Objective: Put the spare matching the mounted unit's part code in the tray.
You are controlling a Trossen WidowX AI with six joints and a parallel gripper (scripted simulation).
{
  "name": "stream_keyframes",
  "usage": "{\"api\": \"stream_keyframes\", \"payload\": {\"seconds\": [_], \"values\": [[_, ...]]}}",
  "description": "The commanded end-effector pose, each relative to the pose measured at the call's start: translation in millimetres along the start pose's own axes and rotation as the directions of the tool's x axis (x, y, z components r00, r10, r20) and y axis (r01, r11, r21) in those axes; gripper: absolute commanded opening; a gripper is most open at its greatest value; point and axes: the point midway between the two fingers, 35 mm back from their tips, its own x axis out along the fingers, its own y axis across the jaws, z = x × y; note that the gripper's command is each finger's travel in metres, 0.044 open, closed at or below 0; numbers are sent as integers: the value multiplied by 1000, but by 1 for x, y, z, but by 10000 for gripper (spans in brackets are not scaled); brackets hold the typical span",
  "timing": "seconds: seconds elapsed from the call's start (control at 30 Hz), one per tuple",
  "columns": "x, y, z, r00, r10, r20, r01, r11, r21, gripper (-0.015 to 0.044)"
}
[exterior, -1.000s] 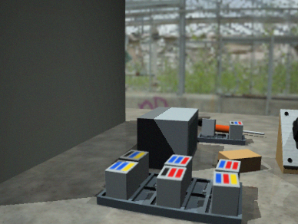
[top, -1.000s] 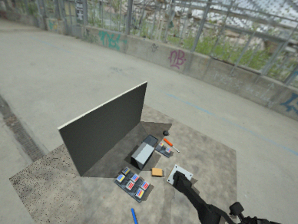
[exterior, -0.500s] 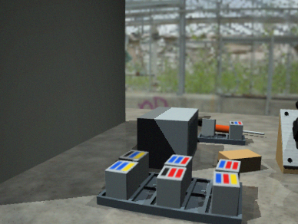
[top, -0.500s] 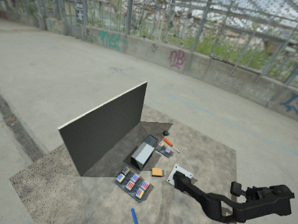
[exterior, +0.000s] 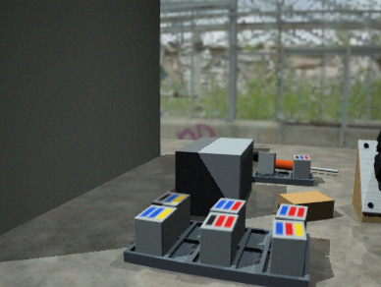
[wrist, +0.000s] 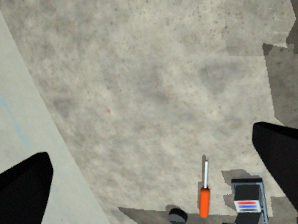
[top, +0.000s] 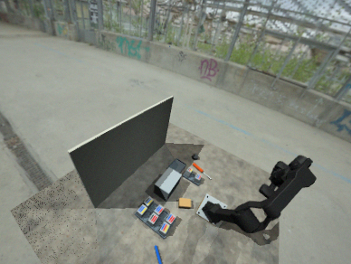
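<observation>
My gripper (wrist: 152, 140) is open, with nothing between its fingers, high over the surface to the right in the top view. Several grey spare units with three-stripe coloured tops stand in a dark rack (exterior: 196, 265); a front spare (exterior: 290, 253) has blue, red and yellow stripes, another (exterior: 216, 246) black, red, red. Behind them is a grey box (top: 168, 182) (exterior: 213, 172). A dark tray (top: 179, 164) lies beyond it. A small rack (top: 194, 183) (exterior: 285, 180) holds two units; one (exterior: 301, 168) (wrist: 247, 204) shows black, blue and red stripes. I cannot tell the mounted unit, and no back code is readable.
A tall dark panel (top: 127, 154) (exterior: 79, 98) stands behind the grey box. A tan block (top: 184, 202) (exterior: 306, 205) lies between rack and arm base. An orange screwdriver (top: 198, 167) (wrist: 204, 200) and black knob (top: 195, 156) (wrist: 177, 215) lie near the small rack. A blue stick (top: 157, 255) lies in front.
</observation>
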Motion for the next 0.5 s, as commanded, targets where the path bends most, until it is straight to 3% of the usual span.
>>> {"api": "stream_keyframes", "payload": {"seconds": [0.0, 0.23, 0.47], "values": [[-4, 16, -70, 999, 4, -49, -22, 931, -366, 440], [-7, 14, -185, 992, -29, -122, -84, 563, -822, 440], [-6, -27, -293, 985, -89, -145, -141, 48, -989, 440]]}}
